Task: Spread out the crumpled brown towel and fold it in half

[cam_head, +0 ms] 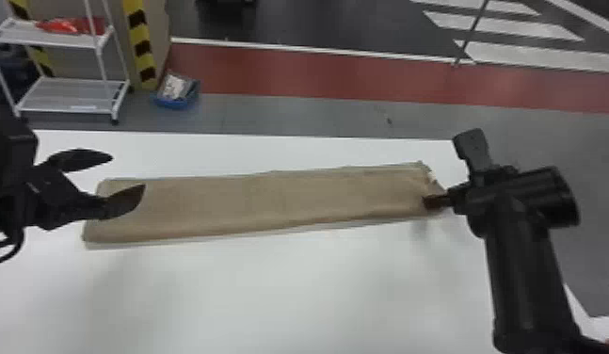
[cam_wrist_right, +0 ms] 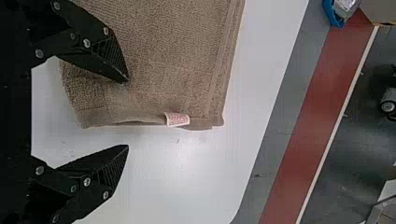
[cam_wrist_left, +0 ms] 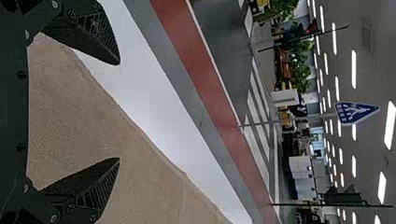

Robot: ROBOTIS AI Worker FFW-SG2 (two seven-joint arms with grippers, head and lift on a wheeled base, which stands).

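The brown towel (cam_head: 270,197) lies flat as a long folded strip across the white table. Over its left end is my left gripper (cam_head: 129,172), its fingers apart. In the left wrist view the left gripper (cam_wrist_left: 119,111) stands open, with the towel (cam_wrist_left: 98,126) beyond its fingers. My right gripper (cam_head: 442,174) is at the towel's right end. The right wrist view has the right gripper (cam_wrist_right: 128,113) open, one finger over the towel (cam_wrist_right: 163,51) and the other over bare table. A small pale label (cam_wrist_right: 177,119) shows on the towel's end edge.
The white table (cam_head: 289,292) extends in front of the towel, with its far edge behind. Beyond it on the floor are a white shelf rack (cam_head: 65,96) and a blue bin (cam_head: 176,92).
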